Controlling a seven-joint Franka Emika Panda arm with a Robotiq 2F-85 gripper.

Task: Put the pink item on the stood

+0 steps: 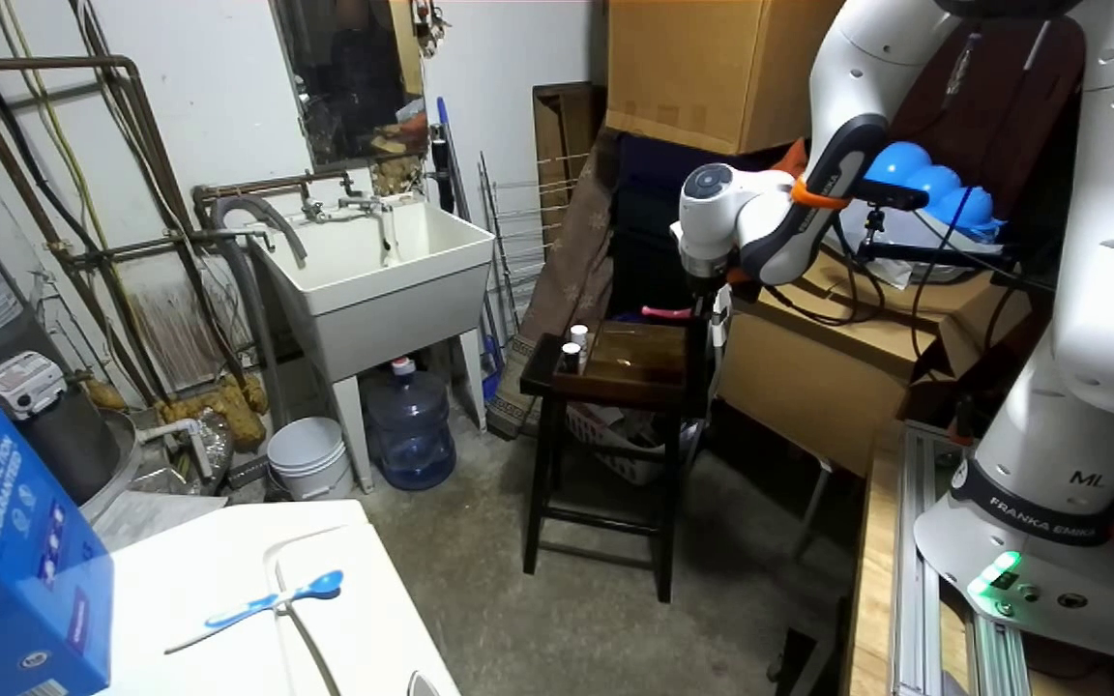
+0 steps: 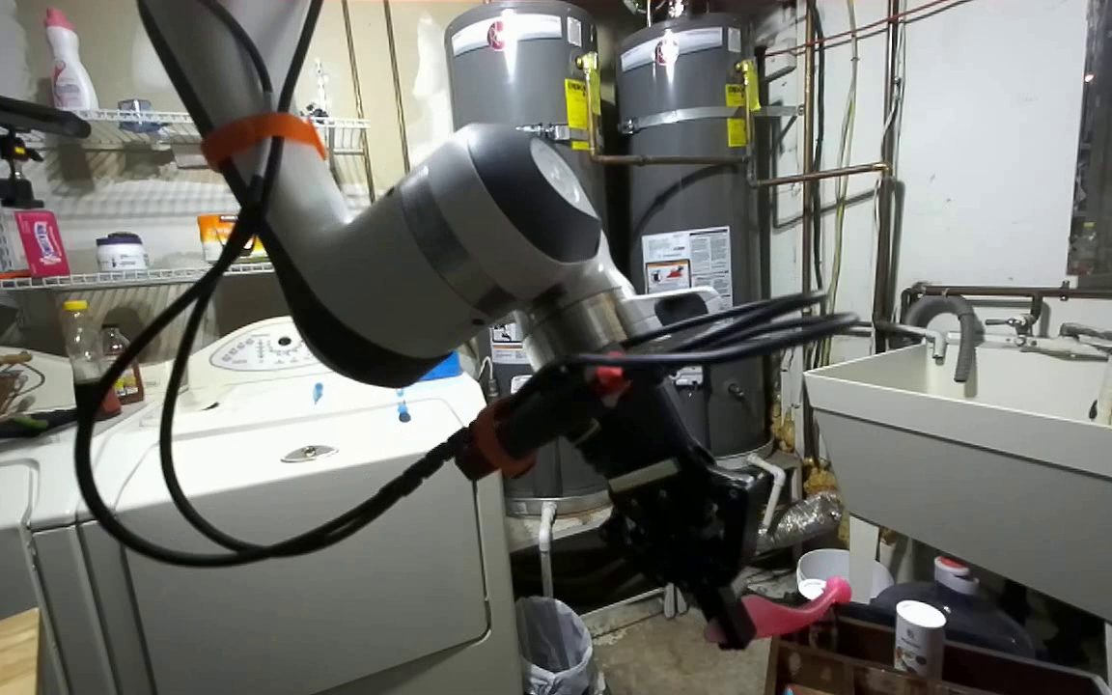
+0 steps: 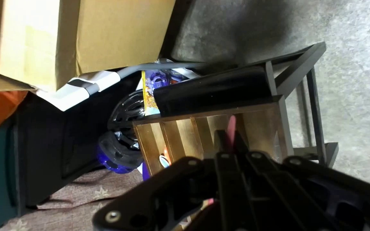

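The pink item (image 2: 797,616) is long and curved, like a handle. My gripper (image 2: 735,618) is shut on one end of it, and it sticks out sideways. It also shows pink in an exterior view (image 1: 665,312) and between the fingertips in the wrist view (image 3: 231,126). The dark brown stool (image 1: 542,365) bears a brown wooden divided tray (image 3: 185,141), which hides most of its seat. The gripper (image 1: 704,302) holds the pink item above the tray's back edge in that exterior view. In the wrist view, the stool's legs (image 3: 315,109) show at the right.
White-capped containers (image 1: 578,334) stand at the tray's side; one shows larger in an exterior view (image 2: 920,637). An orange-and-white object (image 3: 164,158) lies in the tray. A cardboard box (image 1: 808,377) and helmets (image 3: 120,150) are close by. A white utility sink (image 1: 402,300) stands beyond.
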